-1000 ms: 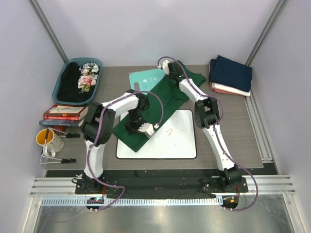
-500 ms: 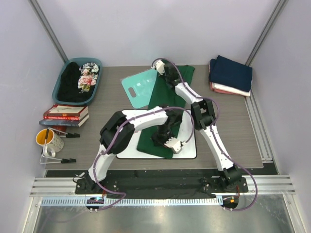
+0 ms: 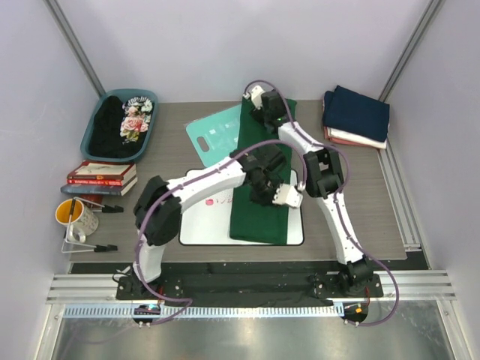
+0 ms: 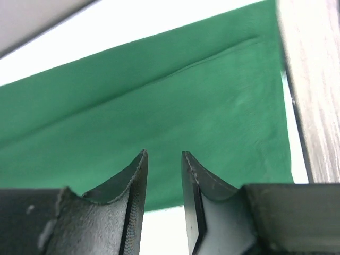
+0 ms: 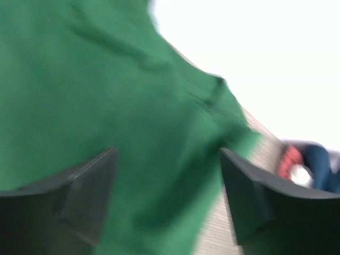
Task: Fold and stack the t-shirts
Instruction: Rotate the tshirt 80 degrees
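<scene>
In the top view, a plain dark green cloth t-shirt (image 3: 259,221) is lying as a long folded strip in the middle of the grey wood-grain tabletop (image 3: 360,202), running from 12 o'clock toward 6 o'clock. Its near half is covering the right part of a white rectangular whiteboard (image 3: 202,225). A flat teal plastic board (image 3: 214,135) is lying just beside the strip's far half, at 11 o'clock.

The left gripper (image 3: 287,197) is hanging over the strip near its middle. The right gripper (image 3: 259,103) is sitting over the strip's far end at 12 o'clock.

At 10 o'clock an oval teal plastic basin (image 3: 88,133) is holding a bunched black floral-print t-shirt (image 3: 131,120). At 2 o'clock a folded navy t-shirt (image 3: 358,111) is topping a stack, with a white t-shirt (image 3: 352,138) and a reddish t-shirt (image 3: 328,133) showing beneath it.

In the left wrist view, the jaws are standing narrowly apart with nothing between them, above the green cloth.

The right wrist view is blurring. The jaws are standing wide over the green cloth, gripping nothing; whether they are touching it I cannot tell.
</scene>
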`<state>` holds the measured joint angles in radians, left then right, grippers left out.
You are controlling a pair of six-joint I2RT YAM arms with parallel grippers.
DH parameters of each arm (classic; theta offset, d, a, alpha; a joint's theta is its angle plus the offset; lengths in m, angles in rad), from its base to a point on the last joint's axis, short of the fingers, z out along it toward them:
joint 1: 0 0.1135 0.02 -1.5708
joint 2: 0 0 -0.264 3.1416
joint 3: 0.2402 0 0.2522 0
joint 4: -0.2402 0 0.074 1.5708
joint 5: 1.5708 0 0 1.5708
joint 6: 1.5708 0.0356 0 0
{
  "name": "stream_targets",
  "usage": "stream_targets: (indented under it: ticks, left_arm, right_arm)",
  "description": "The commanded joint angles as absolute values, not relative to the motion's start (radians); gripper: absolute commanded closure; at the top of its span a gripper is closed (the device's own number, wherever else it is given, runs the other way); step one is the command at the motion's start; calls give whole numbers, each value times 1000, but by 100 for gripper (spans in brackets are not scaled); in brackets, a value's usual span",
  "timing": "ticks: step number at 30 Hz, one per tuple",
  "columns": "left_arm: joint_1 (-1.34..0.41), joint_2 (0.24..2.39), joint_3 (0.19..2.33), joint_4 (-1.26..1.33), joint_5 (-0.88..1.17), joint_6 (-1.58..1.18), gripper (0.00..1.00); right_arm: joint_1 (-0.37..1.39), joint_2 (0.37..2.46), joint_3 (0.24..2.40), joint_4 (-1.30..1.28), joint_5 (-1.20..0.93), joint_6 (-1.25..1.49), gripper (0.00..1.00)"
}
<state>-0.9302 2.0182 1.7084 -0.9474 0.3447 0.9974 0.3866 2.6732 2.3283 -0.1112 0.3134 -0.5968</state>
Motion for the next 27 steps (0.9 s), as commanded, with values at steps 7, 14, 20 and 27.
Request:
stream_targets:
  ticks: [7, 14, 20, 27]
  left_arm:
    - [-778, 1507, 1356, -675, 215, 1074, 3]
    - [-710, 1364, 1094, -534, 230, 1172, 0]
    - [-722, 1223, 722, -196, 389, 1347, 0]
    - [-733, 1181, 529, -41, 566, 1470, 0]
  right_arm:
    - [298, 2153, 1911, -159, 307, -639, 0]
    - [299, 1564, 1254, -397, -88, -1065, 2]
    - [336, 1030, 735, -471, -310, -1420, 7]
    - [477, 784, 476, -511, -399, -1457, 12]
